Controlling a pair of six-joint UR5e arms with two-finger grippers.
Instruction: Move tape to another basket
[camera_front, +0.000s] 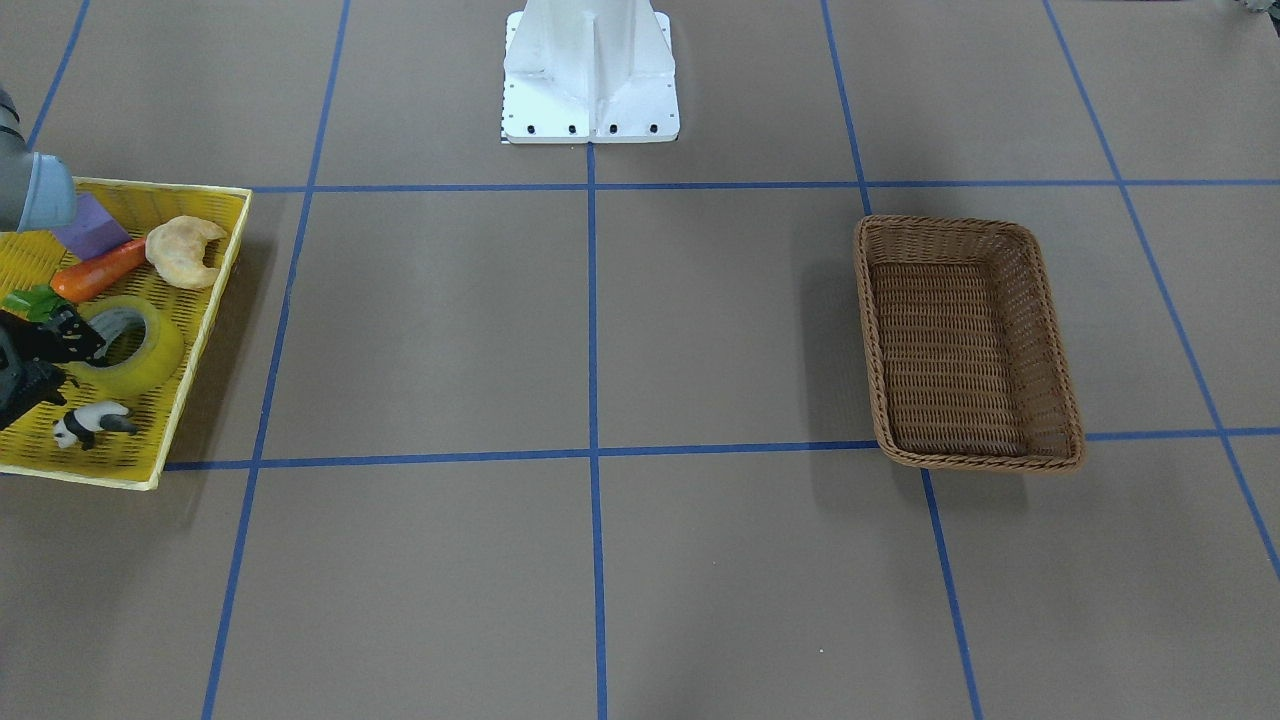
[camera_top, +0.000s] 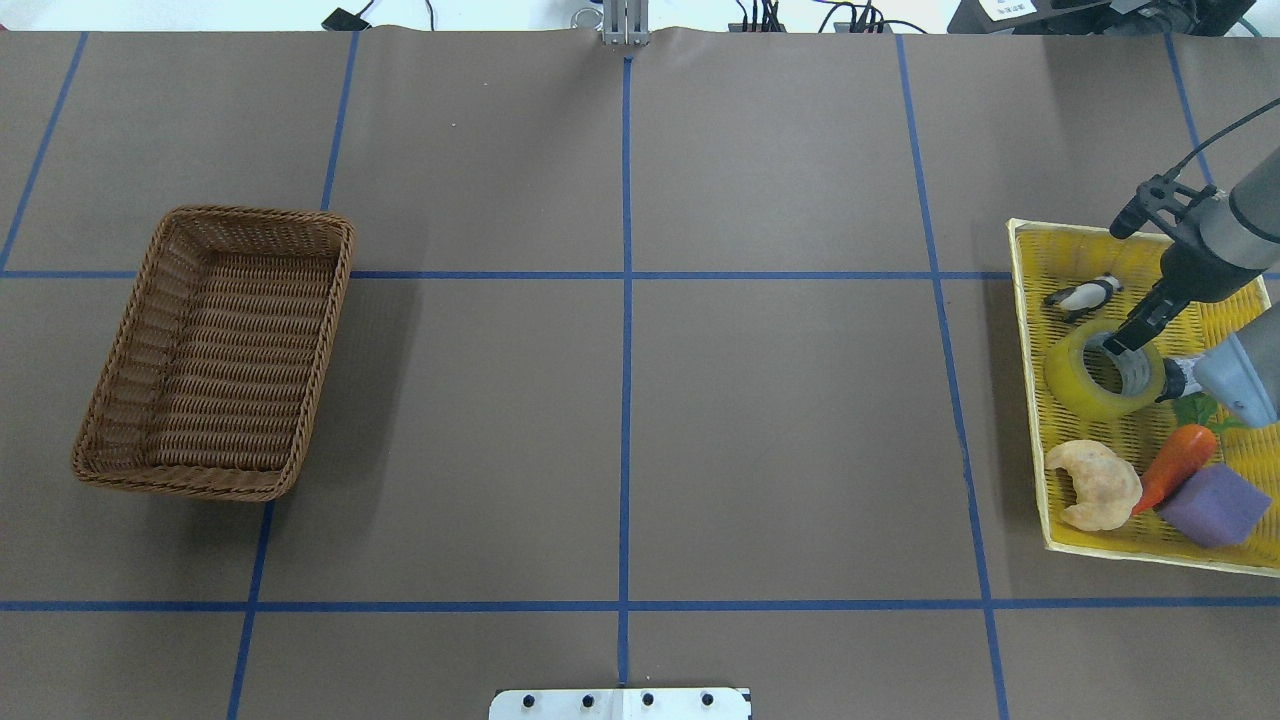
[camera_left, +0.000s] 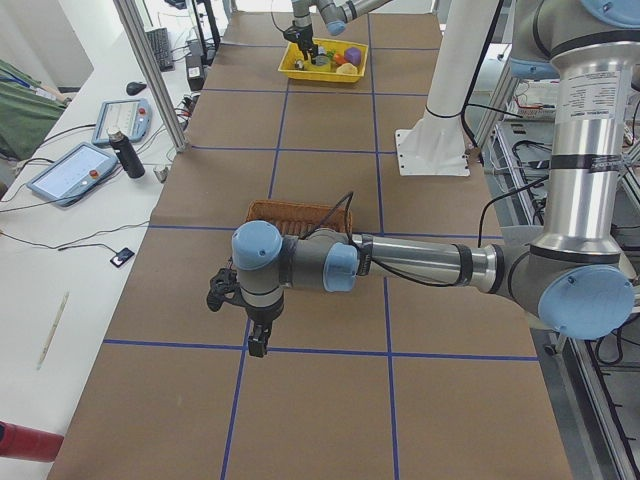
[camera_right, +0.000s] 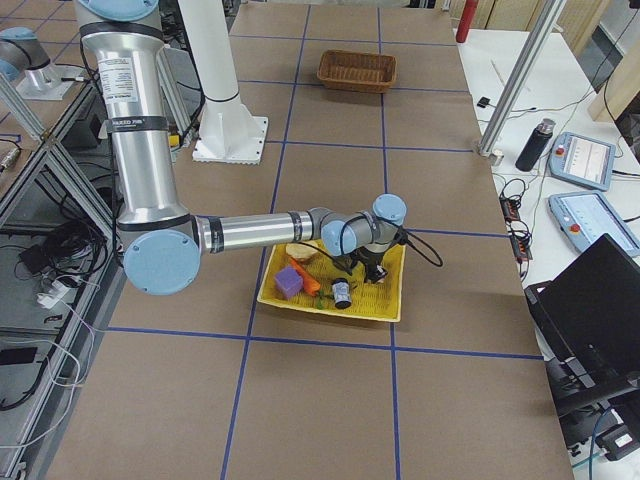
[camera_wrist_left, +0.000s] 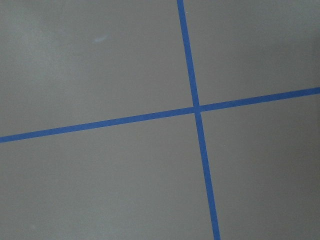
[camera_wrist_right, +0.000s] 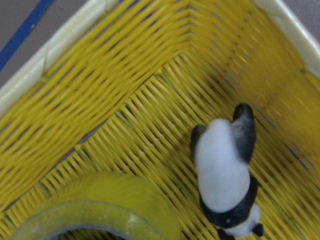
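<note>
The yellow-green tape roll (camera_top: 1085, 385) lies flat in the yellow mesh tray (camera_top: 1030, 400), also seen from the front (camera_front: 140, 365) and in the right wrist view (camera_wrist_right: 100, 210). My right gripper (camera_top: 1143, 368) is open and low over the roll. One finger is in the roll's hole and the other is outside its wall; it also shows in the front view (camera_front: 62, 362). The brown wicker basket (camera_top: 330, 330) stands empty at the table's other end. My left gripper (camera_left: 258, 348) hangs over bare table near the basket (camera_left: 300, 212); I cannot tell whether it is open.
The tray also holds a toy panda (camera_top: 1085, 295) right beside the tape, a croissant (camera_top: 1095, 483), a carrot (camera_top: 1175, 465) and a purple block (camera_top: 1212, 505). The robot's white base (camera_front: 590, 90) stands at mid-table. Blue tape lines grid the brown table.
</note>
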